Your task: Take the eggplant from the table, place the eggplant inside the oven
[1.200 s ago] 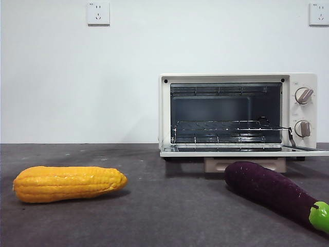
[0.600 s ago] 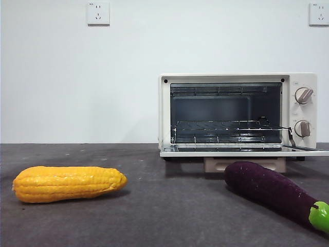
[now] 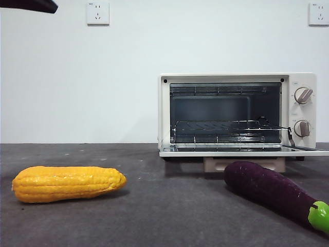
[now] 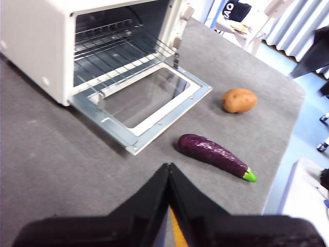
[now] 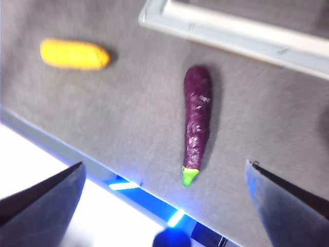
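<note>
The right hand (image 5: 164, 206) is hanging high over the near part of the desk with its two black jaws spread wide and nothing between them; the long dark purple toy eggplant with its bright green stem cap (image 5: 197, 123) is lying directly below the gap. The left hand (image 4: 168, 180) is waiting off to the side, its jaws pressed together on nothing, and is showing in the front view only as a black tip at the top corner.

The eggplant (image 3: 272, 193) is resting flat on the dark grey speckled desk (image 3: 164, 216), just in front of the lowered glass door of the cream-white toaster oven (image 3: 236, 113), apart from it, with the stem end pointing away from the oven towards the desk's near edge. The oven's wire rack (image 3: 226, 131) is standing bare. A yellow-orange corn cob (image 3: 68, 183) is lying well apart from the eggplant, and a round tan potato (image 4: 239, 100) is sitting beyond it near the door's far corner.

The eggplant is looking light and stiff, with a rough, matte skin that should be giving fair grip. Being round, it may roll, so the jaws are best closing across the thick middle of the body, square to its length, not on the narrow stem end.
</note>
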Controlling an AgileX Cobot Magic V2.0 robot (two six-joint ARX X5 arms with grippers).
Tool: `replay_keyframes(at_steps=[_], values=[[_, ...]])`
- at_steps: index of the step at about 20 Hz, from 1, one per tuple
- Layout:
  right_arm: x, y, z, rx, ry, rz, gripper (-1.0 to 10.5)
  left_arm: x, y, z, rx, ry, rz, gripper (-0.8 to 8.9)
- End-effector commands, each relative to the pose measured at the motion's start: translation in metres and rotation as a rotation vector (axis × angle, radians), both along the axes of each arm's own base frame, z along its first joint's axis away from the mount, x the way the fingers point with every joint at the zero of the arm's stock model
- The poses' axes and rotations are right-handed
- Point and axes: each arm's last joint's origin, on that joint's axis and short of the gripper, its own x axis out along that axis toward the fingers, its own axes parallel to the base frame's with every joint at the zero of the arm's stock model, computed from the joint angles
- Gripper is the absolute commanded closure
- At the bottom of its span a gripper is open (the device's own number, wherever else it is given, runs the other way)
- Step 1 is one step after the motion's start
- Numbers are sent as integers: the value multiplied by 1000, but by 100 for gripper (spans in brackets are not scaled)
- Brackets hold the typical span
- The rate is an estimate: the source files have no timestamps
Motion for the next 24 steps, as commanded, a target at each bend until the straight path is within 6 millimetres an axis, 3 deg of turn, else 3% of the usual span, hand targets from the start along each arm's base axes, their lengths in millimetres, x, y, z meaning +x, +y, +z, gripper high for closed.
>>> replay_keyframes(at_steps=[1,10,24], values=[[8,13,-27,-13,43,-7,384,-1,-1,-1,-5,1,-6,819],[11,36,-112,-76,167,-29,384,-1,-3,-1,-4,5,-20,819],[-5,47,-179,-143,235,-101,419,-2,-7,-1,-4,6,-37,819]])
